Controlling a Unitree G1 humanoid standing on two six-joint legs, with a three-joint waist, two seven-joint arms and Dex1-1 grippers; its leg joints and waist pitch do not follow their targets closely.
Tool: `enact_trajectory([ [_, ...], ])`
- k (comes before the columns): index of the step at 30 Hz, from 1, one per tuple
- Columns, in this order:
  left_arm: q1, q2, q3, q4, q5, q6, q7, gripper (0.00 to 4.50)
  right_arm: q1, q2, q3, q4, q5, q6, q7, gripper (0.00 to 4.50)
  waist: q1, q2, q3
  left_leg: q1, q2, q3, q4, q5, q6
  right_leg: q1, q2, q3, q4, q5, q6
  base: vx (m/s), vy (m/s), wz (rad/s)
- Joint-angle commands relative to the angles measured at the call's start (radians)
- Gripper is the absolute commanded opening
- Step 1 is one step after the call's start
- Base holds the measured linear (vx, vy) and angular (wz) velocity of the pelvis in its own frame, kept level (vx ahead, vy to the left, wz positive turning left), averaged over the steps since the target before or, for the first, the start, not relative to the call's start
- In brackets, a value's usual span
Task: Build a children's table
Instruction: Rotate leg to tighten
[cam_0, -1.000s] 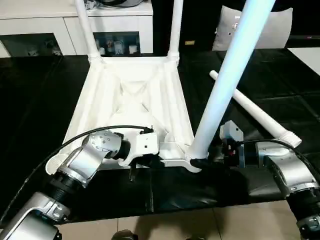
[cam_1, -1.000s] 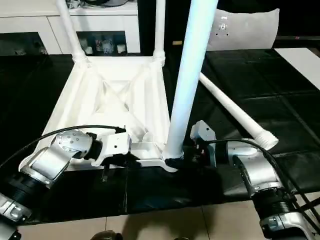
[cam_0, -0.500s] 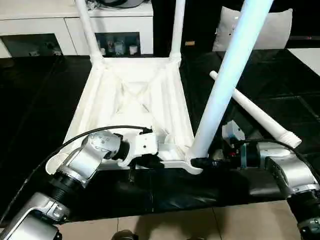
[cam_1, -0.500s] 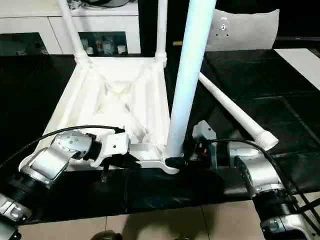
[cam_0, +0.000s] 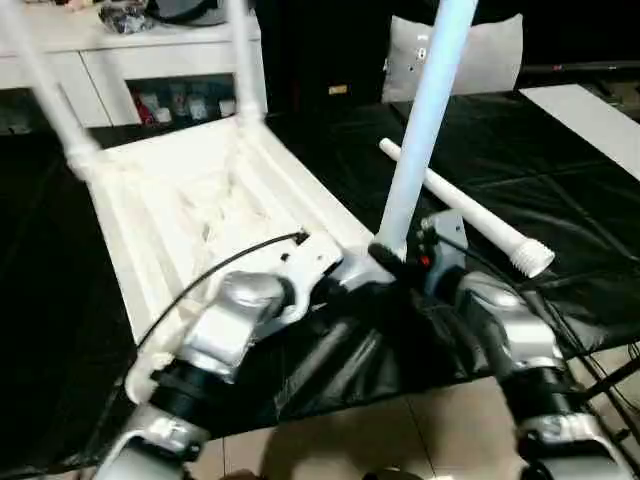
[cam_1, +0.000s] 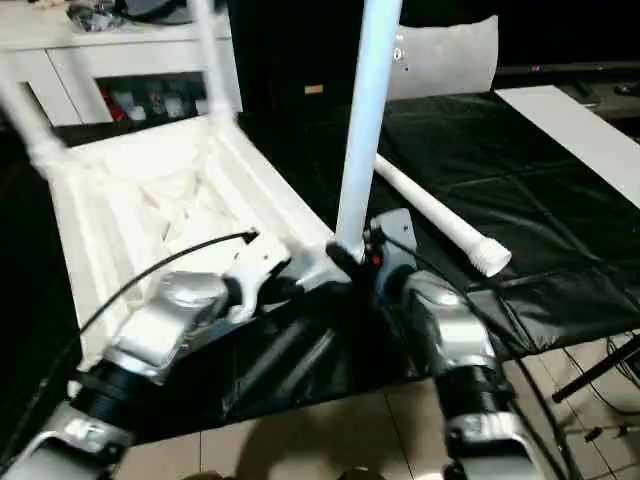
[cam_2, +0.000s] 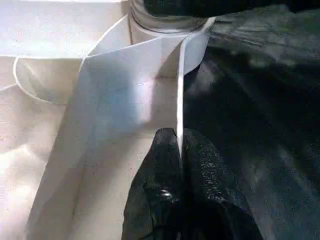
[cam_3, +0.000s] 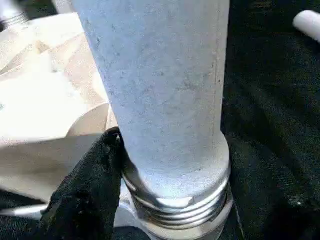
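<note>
The children's table tabletop (cam_0: 190, 200) lies upside down on the black-covered work table, ribs up. Two white legs (cam_0: 245, 60) stand in its far corners. A third leg (cam_0: 420, 130) stands in the near right corner socket, leaning slightly. My right gripper (cam_0: 395, 262) is shut around this leg's base, one black finger (cam_3: 90, 190) pressed against it just above the threaded collar. My left gripper (cam_2: 179, 145) is shut on the tabletop's thin rim right beside that socket. A fourth leg (cam_0: 470, 215) lies loose on the black cover to the right.
White cabinets (cam_0: 150, 60) and a grey cushion (cam_0: 480, 55) stand behind the work table. A white panel (cam_0: 590, 110) lies at the far right. The work table's front edge and tiled floor (cam_0: 400, 430) are just below my forearms.
The whole picture has swung and tilted, so the camera has moved. Both grippers stay at the near right corner, the right one at the leg's base, the left one on the rim.
</note>
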Motion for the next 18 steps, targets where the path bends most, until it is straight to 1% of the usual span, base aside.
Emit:
enact_trajectory([
  [1, -0.002, -0.024, -0.024, -0.018, -0.017, 0.008, 0.003, 0.00, 0.013, 0.032, 0.032, 0.020, 0.003, 0.021, 0.008, 3.41, 0.010, -0.015, -0.057, -0.001, 0.033, -0.014, -0.074, -0.196, 0.046, 0.041, -0.071, 0.038, -0.094, -0.331, -0.145, 0.000, 0.000, 0.00],
  [2, -0.001, -0.022, -0.025, -0.022, -0.018, 0.012, 0.001, 0.00, 0.016, 0.033, 0.031, 0.018, 0.002, 0.018, 0.008, 3.48, 0.011, -0.014, -0.057, -0.003, 0.033, -0.014, -0.073, -0.184, 0.050, 0.042, -0.071, 0.038, -0.091, -0.306, -0.152, 0.056, -0.005, 0.04],
  [3, 0.001, -0.014, -0.030, -0.028, -0.018, 0.012, -0.009, 0.00, 0.022, 0.028, 0.030, 0.009, 0.003, 0.010, 0.016, 3.61, 0.013, -0.012, -0.059, -0.002, 0.034, -0.012, -0.070, -0.165, 0.056, 0.042, -0.072, 0.039, -0.089, -0.261, -0.167, 0.000, 0.000, 0.00],
  [4, 0.003, -0.006, -0.036, -0.033, -0.016, 0.011, -0.016, 0.00, 0.026, 0.024, 0.030, 0.002, 0.006, 0.008, 0.020, 3.76, 0.017, -0.010, -0.063, -0.001, 0.033, -0.010, -0.067, -0.137, 0.063, 0.045, -0.072, 0.040, -0.083, -0.203, -0.182, 0.000, 0.000, 0.00],
  [5, 0.005, 0.006, -0.043, -0.037, -0.014, 0.006, -0.027, 0.00, 0.032, 0.015, 0.030, -0.007, 0.009, -0.001, 0.036, 3.76, 0.017, -0.011, -0.064, -0.003, 0.032, -0.009, -0.065, -0.123, 0.068, 0.046, -0.071, 0.040, -0.080, -0.171, -0.189, 0.000, 0.000, 0.00],
  [6, 0.005, 0.006, -0.043, -0.037, -0.014, 0.006, -0.027, 0.00, 0.032, 0.015, 0.030, -0.007, 0.009, -0.001, 0.036, 3.89, 0.021, -0.010, -0.065, -0.004, 0.033, -0.009, -0.065, -0.111, 0.071, 0.048, -0.072, 0.040, -0.076, -0.146, -0.194, 0.000, 0.000, 0.00],
  [7, 0.007, 0.022, -0.050, -0.038, -0.012, -0.004, -0.043, 0.00, 0.042, -0.006, 0.025, -0.024, 0.017, -0.014, 0.066, 3.89, 0.023, -0.009, -0.063, -0.006, 0.032, -0.008, -0.065, -0.100, 0.081, 0.051, -0.070, 0.038, -0.074, -0.110, -0.205, 0.000, 0.000, 0.00],
  [8, 0.008, 0.034, -0.055, -0.037, -0.012, -0.013, -0.056, 0.00, 0.048, -0.023, 0.019, -0.035, 0.022, -0.028, 0.092, 3.96, 0.024, -0.009, -0.063, -0.004, 0.031, -0.007, -0.064, -0.112, 0.082, 0.051, -0.069, 0.038, -0.075, -0.117, -0.207, 0.000, 0.000, 0.00],
  [9, 0.007, 0.046, -0.060, -0.033, -0.011, -0.027, -0.070, 0.00, 0.054, -0.041, 0.016, -0.046, 0.028, -0.032, 0.117, 4.16, 0.025, -0.010, -0.062, -0.003, 0.032, -0.007, -0.065, -0.120, 0.081, 0.050, -0.069, 0.038, -0.076, -0.124, -0.207, 0.000, 0.000, 0.00],
  [10, 0.006, 0.057, -0.063, -0.030, -0.012, -0.037, -0.085, 0.00, 0.060, -0.060, 0.016, -0.056, 0.029, -0.039, 0.143, 4.16, 0.028, -0.010, -0.062, -0.002, 0.033, -0.008, -0.065, -0.125, 0.080, 0.052, -0.069, 0.038, -0.076, -0.130, -0.204, 0.000, 0.000, 0.00],
  [11, 0.003, 0.073, -0.069, -0.024, -0.014, -0.064, -0.111, 0.00, 0.064, -0.085, 0.016, -0.062, 0.030, -0.054, 0.177, 4.24, 0.026, -0.013, -0.060, -0.002, 0.033, -0.007, -0.066, -0.128, 0.080, 0.051, -0.068, 0.038, -0.076, -0.131, -0.205, 0.000, 0.000, 0.00],
  [12, -0.001, 0.098, -0.079, -0.016, -0.017, -0.096, -0.151, 0.00, 0.071, -0.122, 0.018, -0.070, 0.029, -0.072, 0.225, 4.24, 0.028, -0.012, -0.058, -0.003, 0.033, -0.007, -0.066, -0.143, 0.079, 0.052, -0.070, 0.038, -0.079, -0.160, -0.197, 0.000, 0.000, 0.00],
  [13, -0.001, 0.103, -0.081, -0.014, -0.017, -0.102, -0.159, 0.00, 0.072, -0.130, 0.018, -0.072, 0.029, -0.075, 0.236, 4.42, 0.028, -0.012, -0.058, -0.003, 0.033, -0.007, -0.066, -0.143, 0.079, 0.052, -0.070, 0.038, -0.079, -0.160, -0.197, 0.000, 0.000, 0.00],
  [14, -0.005, 0.125, -0.092, -0.005, -0.017, -0.130, -0.195, 0.00, 0.076, -0.160, 0.023, -0.082, 0.031, -0.083, 0.281, 4.47, 0.028, -0.011, -0.057, -0.001, 0.033, -0.007, -0.067, -0.150, 0.077, 0.050, -0.069, 0.038, -0.081, -0.174, -0.194, 0.000, 0.000, 0.00],
  [15, -0.009, 0.144, -0.102, 0.003, -0.016, -0.145, -0.221, 0.00, 0.081, -0.187, 0.027, -0.095, 0.036, -0.082, 0.321, 4.47, 0.029, -0.012, -0.056, -0.001, 0.033, -0.008, -0.068, -0.166, 0.079, 0.050, -0.068, 0.036, -0.084, -0.201, -0.188, 0.000, 0.000, 0.00],
  [16, -0.013, 0.164, -0.113, 0.014, -0.011, -0.169, -0.248, 0.00, 0.086, -0.215, 0.034, -0.108, 0.040, -0.083, 0.366, 4.47, 0.030, -0.012, -0.056, 0.002, 0.034, -0.007, -0.068, -0.171, 0.078, 0.048, -0.069, 0.038, -0.084, -0.212, -0.186, 0.000, 0.000, 0.00],
  [17, -0.016, 0.176, -0.120, 0.020, -0.009, -0.184, -0.262, 0.00, 0.089, -0.232, 0.039, -0.116, 0.043, -0.084, 0.392, 4.47, 0.031, -0.013, -0.055, 0.000, 0.034, -0.008, -0.068, -0.172, 0.080, 0.049, -0.069, 0.037, -0.086, -0.222, -0.182, 0.000, 0.000, 0.00],
  [18, -0.019, 0.187, -0.126, 0.026, -0.010, -0.199, -0.283, 0.00, 0.092, -0.251, 0.048, -0.127, 0.046, -0.081, 0.427, 4.47, 0.034, -0.012, -0.054, 0.003, 0.035, -0.007, -0.068, -0.173, 0.082, 0.046, -0.069, 0.038, -0.086, -0.233, -0.176, 0.000, 0.000, 0.00],
])
